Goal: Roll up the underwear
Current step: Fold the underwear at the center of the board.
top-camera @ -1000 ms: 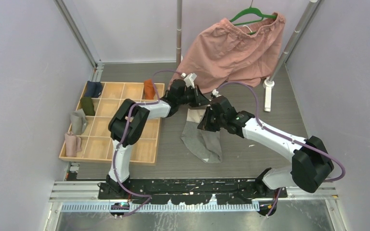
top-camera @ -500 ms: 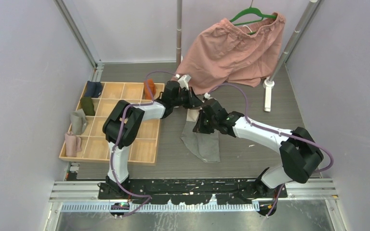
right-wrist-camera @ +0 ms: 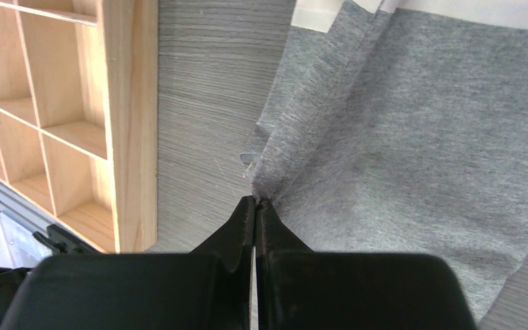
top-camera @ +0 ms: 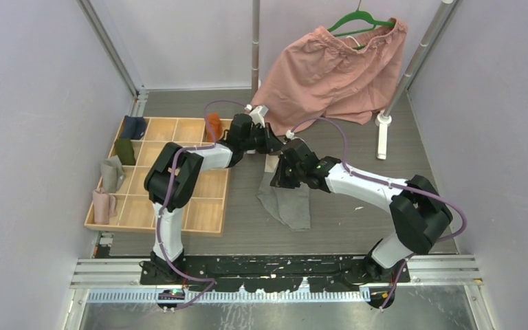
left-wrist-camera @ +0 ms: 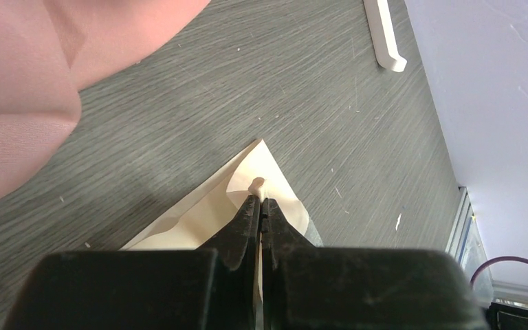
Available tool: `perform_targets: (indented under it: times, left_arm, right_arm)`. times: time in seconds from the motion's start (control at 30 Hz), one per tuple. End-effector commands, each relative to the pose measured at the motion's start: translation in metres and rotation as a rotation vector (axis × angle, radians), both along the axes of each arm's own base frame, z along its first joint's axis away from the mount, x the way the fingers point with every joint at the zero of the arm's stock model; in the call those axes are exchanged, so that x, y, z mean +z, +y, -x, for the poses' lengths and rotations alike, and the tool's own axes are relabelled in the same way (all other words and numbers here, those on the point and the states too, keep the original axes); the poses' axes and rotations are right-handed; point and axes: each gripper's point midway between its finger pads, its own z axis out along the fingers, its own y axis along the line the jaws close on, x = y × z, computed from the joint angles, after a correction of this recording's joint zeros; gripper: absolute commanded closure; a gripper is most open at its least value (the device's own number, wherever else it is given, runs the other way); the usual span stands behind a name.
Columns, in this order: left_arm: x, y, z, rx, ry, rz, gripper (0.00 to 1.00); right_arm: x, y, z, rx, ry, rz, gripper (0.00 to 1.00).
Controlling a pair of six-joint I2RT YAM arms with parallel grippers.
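1. Top view:
   - The grey underwear (top-camera: 290, 205) lies on the table (top-camera: 357, 227) between the tray (top-camera: 214, 228) and the right arm, its cream trim (top-camera: 272, 163) at the far end.
   - The left gripper (top-camera: 269, 147) is at that trim. The right gripper (top-camera: 279, 181) is on the cloth's left edge, just nearer.
   - The orange underwear (top-camera: 212, 127) stands in a far compartment of the tray.
   - The wrists are crowded together, so turning one to start the roll could knock the other.
   - The shorts (top-camera: 330, 69) hang just behind the left gripper, and lifting it could snag them.

2. Left wrist:
   - The left gripper (left-wrist-camera: 259, 201) is clenched on a tiny nip of the trim (left-wrist-camera: 278, 180), at its corner.
   - So little cloth is held that a tug may slip it free, and that end would then drop flat.
   - The shorts (left-wrist-camera: 27, 69) are near on the left.

3. Right wrist:
   - The right gripper (right-wrist-camera: 256, 203) is clenched on a creased fold at the edge of the grey underwear (right-wrist-camera: 419, 137), near the tray (right-wrist-camera: 134, 124).
   - If the two grips pull unevenly, the cloth will bunch or roll askew.
   - A drift left could drag it against the tray wall.
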Motion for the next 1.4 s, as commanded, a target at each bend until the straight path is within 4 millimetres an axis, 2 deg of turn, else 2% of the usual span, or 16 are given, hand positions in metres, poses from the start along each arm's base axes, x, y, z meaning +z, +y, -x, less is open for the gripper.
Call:
perform_targets:
  times: [0.0,0.37,0.6,0.67,0.73,0.77,0.8,0.9,1.03,1.17,1.27,1.37]
  left_arm:
    - [0.023,0.008,-0.011,0.017,-0.079,0.02,0.99]
    - [0.019,0.022,-0.013,0.048,-0.086,0.018,0.99]
    - [0.017,0.031,-0.016,0.064,-0.086,0.017,0.99]
    - [0.017,0.032,-0.017,0.068,-0.085,0.017,0.99]
    - [0.018,0.033,-0.018,0.07,-0.085,0.017,0.99]
    - [0.017,0.034,-0.018,0.071,-0.084,0.017,0.99]
    - [0.017,0.034,-0.018,0.07,-0.083,0.017,0.99]
    - [0.017,0.036,-0.017,0.069,-0.084,0.018,0.99]
    - [0.018,0.039,-0.015,0.071,-0.089,0.011,0.99]
    - [0.016,0.039,-0.014,0.069,-0.085,0.006,0.99]
    - [0.017,0.04,-0.014,0.069,-0.088,0.005,0.99]
    - [0.018,0.04,-0.014,0.069,-0.09,0.006,0.99]
  right_arm:
    - [0.005,0.016,-0.008,0.022,-0.02,-0.032,0.98]
    - [-0.025,0.022,-0.01,0.037,0.021,-0.002,0.95]
    - [-0.033,0.03,-0.009,0.064,0.035,-0.028,0.92]
    - [-0.032,0.036,-0.007,0.082,0.04,-0.057,0.88]
    - [-0.029,0.045,-0.005,0.118,0.033,-0.105,0.79]
    - [-0.026,0.049,-0.003,0.139,0.027,-0.13,0.7]
    - [-0.025,0.049,-0.003,0.145,0.022,-0.132,0.68]
    - [-0.025,0.034,-0.005,0.112,-0.012,-0.08,0.6]
    - [-0.019,-0.012,-0.017,-0.032,-0.118,0.062,0.54]
    - [-0.014,-0.045,-0.014,-0.109,-0.167,0.142,0.52]
    - [-0.021,-0.054,-0.007,-0.11,-0.148,0.171,0.59]
    - [-0.04,-0.056,0.001,-0.092,-0.102,0.186,0.73]
